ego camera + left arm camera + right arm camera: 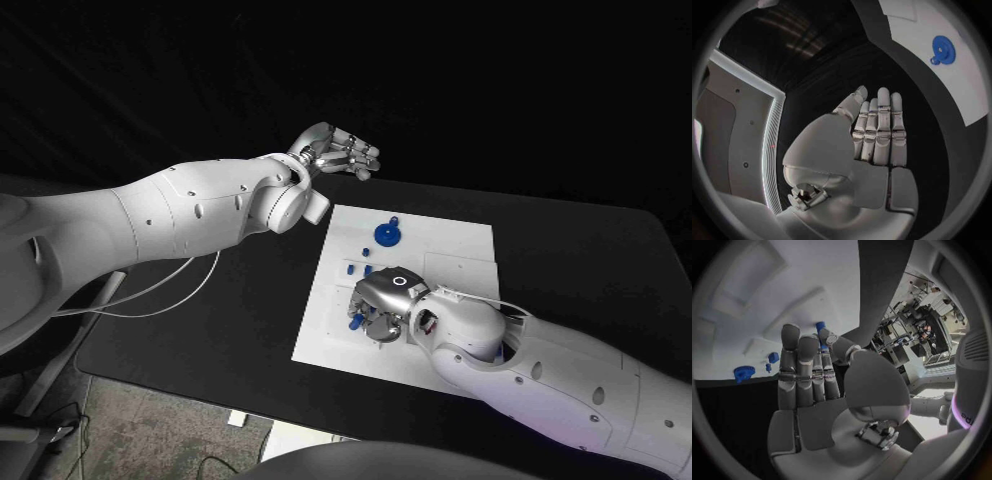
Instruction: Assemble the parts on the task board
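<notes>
The white task board (447,262) lies in the middle of the black table. A round blue gear-like part (387,234) sits near its far edge, and three small blue parts (358,268) lie closer in. My right hand (387,305) is low over the board's near left area. In the right wrist view its thumb and a fingertip pinch a small blue part (821,330), with the gear (744,373) and small parts (773,357) off to the side. My left hand (339,152) hovers beyond the board's far left corner, fingers straight (879,132) and holding nothing; the gear (944,50) lies ahead of it.
Black table (216,320) surrounds the board on all sides. A white cable (159,290) loops from my left arm over the table's left part. Raised outlines (462,270) mark the board's right half.
</notes>
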You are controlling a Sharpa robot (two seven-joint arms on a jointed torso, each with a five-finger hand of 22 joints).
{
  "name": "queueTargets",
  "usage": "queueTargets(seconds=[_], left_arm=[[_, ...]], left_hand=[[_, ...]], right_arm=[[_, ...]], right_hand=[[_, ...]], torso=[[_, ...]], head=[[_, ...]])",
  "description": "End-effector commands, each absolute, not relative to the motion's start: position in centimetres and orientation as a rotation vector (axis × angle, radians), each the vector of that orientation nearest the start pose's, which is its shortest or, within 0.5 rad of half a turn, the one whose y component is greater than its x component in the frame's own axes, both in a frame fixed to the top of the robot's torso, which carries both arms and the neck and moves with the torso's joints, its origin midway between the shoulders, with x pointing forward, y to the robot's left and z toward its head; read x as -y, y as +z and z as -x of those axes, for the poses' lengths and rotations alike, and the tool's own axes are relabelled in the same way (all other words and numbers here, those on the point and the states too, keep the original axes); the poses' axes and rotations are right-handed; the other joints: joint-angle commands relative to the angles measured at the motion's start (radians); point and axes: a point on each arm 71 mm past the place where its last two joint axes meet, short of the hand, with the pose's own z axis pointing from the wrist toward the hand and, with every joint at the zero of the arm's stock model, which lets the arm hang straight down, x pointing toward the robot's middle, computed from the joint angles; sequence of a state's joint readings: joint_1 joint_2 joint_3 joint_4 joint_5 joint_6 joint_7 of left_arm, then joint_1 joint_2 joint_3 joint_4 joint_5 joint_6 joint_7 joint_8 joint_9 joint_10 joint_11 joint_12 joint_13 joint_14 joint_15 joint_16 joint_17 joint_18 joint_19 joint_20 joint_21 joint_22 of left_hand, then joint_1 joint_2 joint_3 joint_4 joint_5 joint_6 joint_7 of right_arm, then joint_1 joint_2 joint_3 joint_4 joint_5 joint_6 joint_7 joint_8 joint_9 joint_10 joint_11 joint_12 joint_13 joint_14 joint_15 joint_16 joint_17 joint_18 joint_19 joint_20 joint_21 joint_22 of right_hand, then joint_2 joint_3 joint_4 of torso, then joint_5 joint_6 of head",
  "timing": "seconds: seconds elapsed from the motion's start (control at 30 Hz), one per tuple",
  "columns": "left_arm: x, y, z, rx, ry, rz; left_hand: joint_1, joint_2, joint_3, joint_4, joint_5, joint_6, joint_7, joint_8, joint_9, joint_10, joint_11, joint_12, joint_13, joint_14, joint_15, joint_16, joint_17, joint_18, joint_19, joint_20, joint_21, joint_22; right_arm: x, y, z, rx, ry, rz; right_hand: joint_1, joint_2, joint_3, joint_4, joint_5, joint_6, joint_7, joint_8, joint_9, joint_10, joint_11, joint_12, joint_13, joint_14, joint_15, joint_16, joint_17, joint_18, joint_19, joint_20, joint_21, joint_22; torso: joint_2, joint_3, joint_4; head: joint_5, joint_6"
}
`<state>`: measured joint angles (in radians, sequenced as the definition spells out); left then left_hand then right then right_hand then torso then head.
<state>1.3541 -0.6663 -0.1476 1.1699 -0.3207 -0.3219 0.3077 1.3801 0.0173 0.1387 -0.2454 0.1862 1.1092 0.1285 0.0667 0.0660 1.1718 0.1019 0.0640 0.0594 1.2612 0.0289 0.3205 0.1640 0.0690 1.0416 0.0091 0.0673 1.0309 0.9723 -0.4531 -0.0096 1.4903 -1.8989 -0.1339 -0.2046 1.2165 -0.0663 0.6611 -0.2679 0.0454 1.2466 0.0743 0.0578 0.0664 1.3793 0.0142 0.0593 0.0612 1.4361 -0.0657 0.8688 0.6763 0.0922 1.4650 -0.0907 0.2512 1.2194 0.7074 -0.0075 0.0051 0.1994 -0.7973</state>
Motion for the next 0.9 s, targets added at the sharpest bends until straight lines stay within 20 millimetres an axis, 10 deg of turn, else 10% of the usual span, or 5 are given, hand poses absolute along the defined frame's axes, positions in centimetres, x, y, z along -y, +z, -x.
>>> queueTargets(seconds=[0.03, 0.5, 0.57, 0.9], left_arm=[[-22.1, -14.9, -56.4, -1.473, -1.229, 0.717], [-22.0, -14.9, -56.4, -1.474, -1.230, 0.717], [-22.0, -14.9, -56.4, -1.474, -1.230, 0.717], [-22.1, -14.9, -56.4, -1.474, -1.229, 0.717]], left_hand=[[0.000, 0.007, -0.005, -0.001, -0.004, -0.008, 0.003, -0.002, -0.001, -0.006, 0.000, -0.002, -0.001, -0.002, 0.007, -0.004, 0.001, -0.016, 0.001, 0.005, 0.002, -0.001], [0.000, 0.007, -0.005, -0.001, -0.004, -0.008, 0.003, -0.002, -0.001, -0.006, 0.000, -0.002, -0.001, -0.002, 0.007, -0.004, 0.001, -0.016, 0.001, 0.005, 0.002, -0.001], [0.000, 0.007, -0.005, -0.001, -0.004, -0.008, 0.003, -0.002, -0.001, -0.006, 0.000, -0.002, -0.001, -0.002, 0.007, -0.004, 0.001, -0.016, 0.001, 0.005, 0.002, -0.001], [0.002, 0.008, -0.005, 0.000, 0.001, -0.007, 0.003, -0.002, -0.001, -0.006, 0.001, -0.002, -0.001, -0.003, 0.007, -0.004, 0.001, -0.016, 0.001, 0.006, 0.002, -0.003]], right_arm=[[0.9, -26.9, -40.6, -1.721, 0.727, 0.690], [-0.1, -27.4, -40.0, -1.722, 0.730, 0.718], [-0.2, -27.4, -40.0, -1.721, 0.741, 0.712], [0.2, -27.4, -40.2, -1.727, 0.775, 0.656]], right_hand=[[-0.001, 0.009, 0.000, -0.007, 0.003, 0.013, 0.003, 0.007, 0.005, 0.006, 0.001, 0.001, 0.001, 0.002, -0.006, -0.005, 0.002, 0.013, 0.034, -0.006, -0.007, 0.001], [-0.008, 0.003, 0.008, -0.005, 0.010, 0.002, 0.007, 0.005, 0.003, -0.007, 0.006, 0.001, 0.001, 0.001, -0.001, -0.008, -0.001, 0.013, 0.032, -0.002, -0.011, 0.002], [-0.022, -0.024, -0.031, -0.004, 0.103, -0.017, 0.012, 0.005, 0.002, -0.028, 0.011, 0.001, 0.001, 0.002, 0.005, -0.007, -0.004, 0.015, 0.032, 0.004, -0.012, 0.002], [-0.034, -0.063, -0.296, 0.031, 0.177, -0.160, 0.045, 0.005, -0.003, -0.194, 0.061, 0.001, -0.002, 0.003, 0.048, 0.008, -0.024, 0.041, 0.040, 0.049, -0.034, -0.042]], torso=[[0.000, -0.0002, 0.0006], [-0.001, -0.0018, 0.0016], [-0.001, -0.0014, 0.0012], [-0.001, -0.0004, -0.0004]], head=[[-0.001, 0.000], [-0.001, -0.001], [0.000, -0.001], [-0.006, 0.001]])
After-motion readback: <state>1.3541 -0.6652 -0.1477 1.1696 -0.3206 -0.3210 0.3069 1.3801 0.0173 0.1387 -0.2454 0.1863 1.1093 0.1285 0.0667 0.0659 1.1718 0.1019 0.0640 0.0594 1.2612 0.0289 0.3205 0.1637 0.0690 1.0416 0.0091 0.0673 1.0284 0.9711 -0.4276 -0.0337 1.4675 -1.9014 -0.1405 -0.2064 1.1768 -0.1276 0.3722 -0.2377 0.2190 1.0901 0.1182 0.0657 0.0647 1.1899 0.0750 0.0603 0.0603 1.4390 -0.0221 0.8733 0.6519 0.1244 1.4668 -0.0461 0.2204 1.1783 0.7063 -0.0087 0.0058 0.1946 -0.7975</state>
